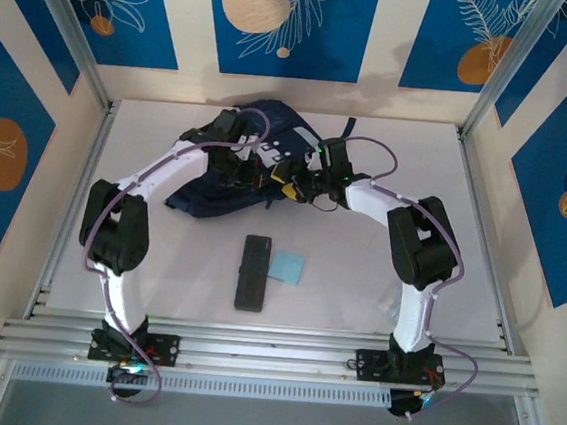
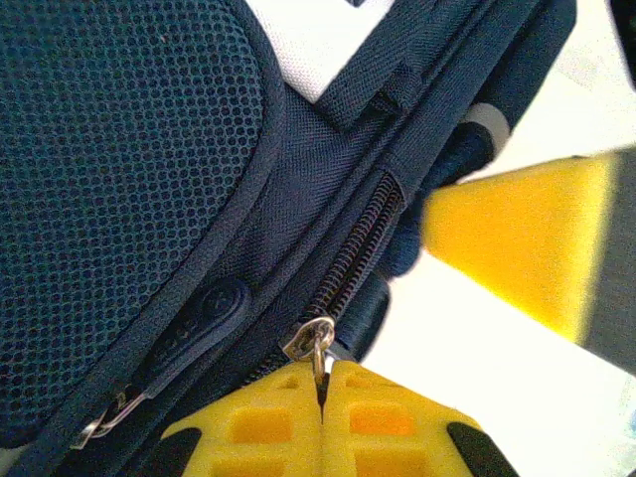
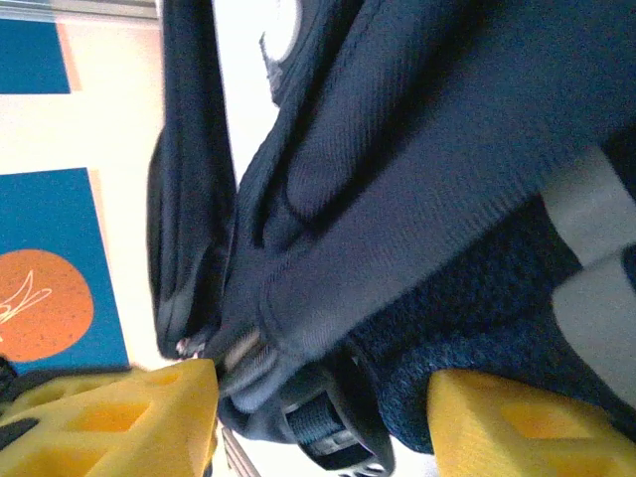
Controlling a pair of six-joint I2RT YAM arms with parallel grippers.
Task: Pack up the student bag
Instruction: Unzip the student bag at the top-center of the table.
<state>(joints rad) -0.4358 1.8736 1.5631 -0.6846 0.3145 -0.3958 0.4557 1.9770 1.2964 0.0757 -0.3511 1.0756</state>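
The student bag [image 1: 217,171], dark navy fabric, lies at the back middle of the table. In the left wrist view its mesh panel [image 2: 119,179] and a zipper [image 2: 363,243] run close to the camera. My left gripper [image 2: 323,397] is shut on the metal zipper pull [image 2: 320,350], which is pinched between the yellow fingertips. My right gripper [image 3: 323,422] stands open at the bag's right edge, its yellow fingers [image 3: 129,417] wide apart on either side of a fold of bag fabric and a strap buckle [image 3: 328,427]. One right finger [image 2: 517,238] also appears beside the zipper.
A black oblong case [image 1: 252,272] and a light blue square card [image 1: 285,265] lie on the white table [image 1: 389,162] in front of the bag. Aluminium frame rails [image 1: 270,352] run along the near edge, and patterned walls close off the sides and back.
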